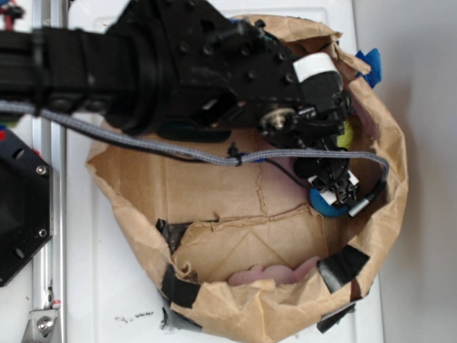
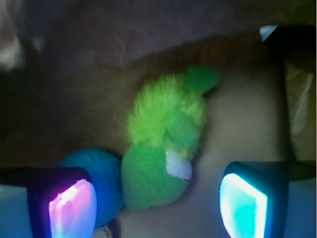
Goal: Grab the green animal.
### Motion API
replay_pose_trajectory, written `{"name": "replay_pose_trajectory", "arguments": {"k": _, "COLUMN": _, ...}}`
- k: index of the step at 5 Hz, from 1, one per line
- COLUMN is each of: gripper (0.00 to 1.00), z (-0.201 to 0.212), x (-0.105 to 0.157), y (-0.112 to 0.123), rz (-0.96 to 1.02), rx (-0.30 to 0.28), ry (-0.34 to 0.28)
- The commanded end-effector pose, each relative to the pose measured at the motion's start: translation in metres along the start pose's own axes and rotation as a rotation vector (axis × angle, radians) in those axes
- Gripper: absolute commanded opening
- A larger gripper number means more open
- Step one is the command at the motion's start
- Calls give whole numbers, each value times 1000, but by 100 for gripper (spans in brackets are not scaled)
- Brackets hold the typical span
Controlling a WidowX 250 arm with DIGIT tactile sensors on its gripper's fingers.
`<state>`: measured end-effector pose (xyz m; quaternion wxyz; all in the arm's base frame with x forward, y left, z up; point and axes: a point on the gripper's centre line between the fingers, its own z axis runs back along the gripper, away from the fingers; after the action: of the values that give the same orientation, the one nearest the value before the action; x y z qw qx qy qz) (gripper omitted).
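My gripper (image 2: 157,206) is spread wide, nothing held: in the wrist view the two finger pads (image 2: 72,208) glow at the lower left and lower right corners, pink on one and cyan on the other, with a broad gap between them.

The green animal (image 2: 161,156) lies in that gap, between the pads but touching neither. Its rounded darker green head with the pale patch sits nearest my fingers, closer to the pink-lit pad; the fuzzy lime body extends away from me, ending in a small green limb at the far upper end.

A blue ball (image 2: 101,173) rests just beside the head, touching it, partly behind the pink-lit pad.

In the exterior view, my arm reaches in over the rim of a brown paper bag (image 1: 214,189), rolled down and patched with black tape. My gripper (image 1: 335,189) is at the bag's right side, over the blue ball (image 1: 323,204). A sliver of yellow-green (image 1: 347,134) shows beside my wrist. A pale pink plush toy (image 1: 275,274) lies at the bag's near wall, well apart from my fingers.
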<state>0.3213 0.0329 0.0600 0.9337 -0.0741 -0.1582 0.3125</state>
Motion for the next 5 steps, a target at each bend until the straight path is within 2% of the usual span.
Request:
{"name": "replay_pose_trajectory", "arguments": {"k": 1, "gripper": 100, "z": -2, "x": 13, "y": -14, "rz": -39, "rx": 5, "ry": -52}}
{"name": "replay_pose_trajectory", "arguments": {"k": 2, "gripper": 100, "z": -12, "x": 16, "y": -8, "rz": -37, "rx": 40, "ry": -60}}
{"name": "replay_pose_trajectory", "arguments": {"k": 5, "gripper": 100, "z": -23, "x": 26, "y": -1, "rz": -33, "rx": 78, "ry": -49}}
